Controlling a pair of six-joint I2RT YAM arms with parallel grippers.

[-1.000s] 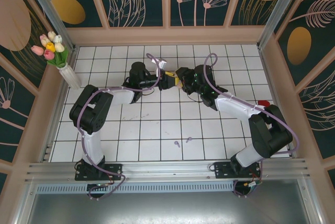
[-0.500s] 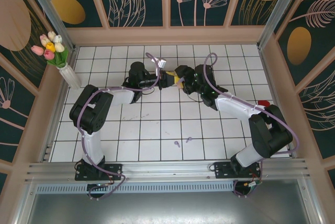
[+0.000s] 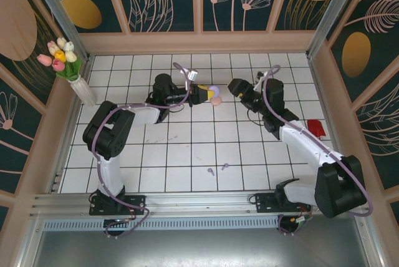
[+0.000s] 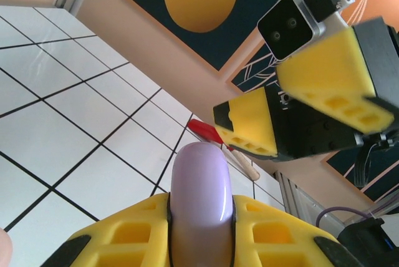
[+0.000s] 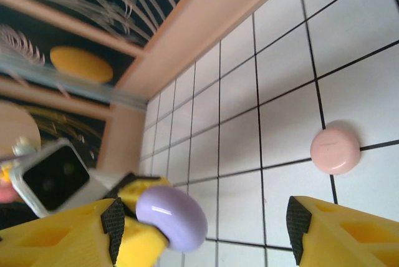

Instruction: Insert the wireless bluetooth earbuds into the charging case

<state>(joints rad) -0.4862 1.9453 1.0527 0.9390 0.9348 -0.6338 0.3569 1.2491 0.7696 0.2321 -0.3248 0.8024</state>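
Two tiny lilac earbuds [image 3: 212, 170] lie on the near surface [image 3: 187, 148], while the left claw [image 4: 201, 229] pinches a glossy lilac case [image 4: 201, 179], the right claw [image 3: 236, 86] gapes wide, and its wrist view adds a pink case [image 5: 335, 150].

In the top view the left arm [image 3: 118, 123] goes from the lower left up to the upper middle, with its elbow bent at the left and its forearm pointing right. The left gripper [image 3: 207, 95] is closed, and its yellow pads [image 4: 124, 239] press both sides of a lilac case [image 4: 201, 192]. The right arm [image 3: 305, 145] rises from the lower right toward the upper middle. The right gripper [image 3: 233, 85] faces the left one, near it but apart, with its jaws spread wide.
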